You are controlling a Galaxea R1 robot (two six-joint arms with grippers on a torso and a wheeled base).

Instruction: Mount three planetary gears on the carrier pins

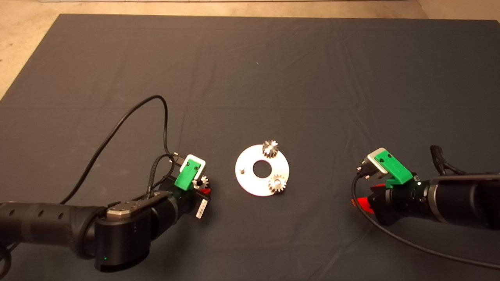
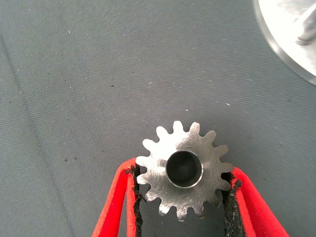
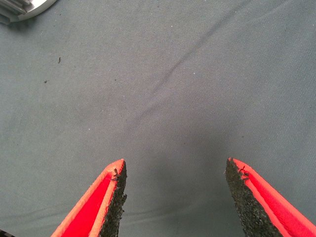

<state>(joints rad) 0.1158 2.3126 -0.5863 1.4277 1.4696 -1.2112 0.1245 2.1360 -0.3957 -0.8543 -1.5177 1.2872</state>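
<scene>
1. Where the left arm comes in low across the dark mat [image 1: 250,70], the left gripper [image 1: 203,186] sits just left of the carrier disc [image 1: 250,183], apart from its rim.
2. Left gripper [image 2: 183,195]: pads pressed against opposite sides of a bright silver planetary gear [image 2: 183,170], teeth seated in the black pads; centre hole faces the wrist camera.
3. Same gear shows in the head view as a small toothed wheel [image 1: 204,181] at the gripper tip.
4. Disc lies flat mid-mat. One darker gear [image 1: 270,148] sits at its far edge, a second gear [image 1: 277,183] at its near right edge.
5. One bare carrier pin [image 1: 242,170] stands upright on the disc's left side, the side nearest the held gear.
6. Right gripper [image 1: 361,197] is raised above the mat, well right of the disc. Right wrist view: fingers [image 3: 111,197] part open over bare mat, nothing between them.
</scene>
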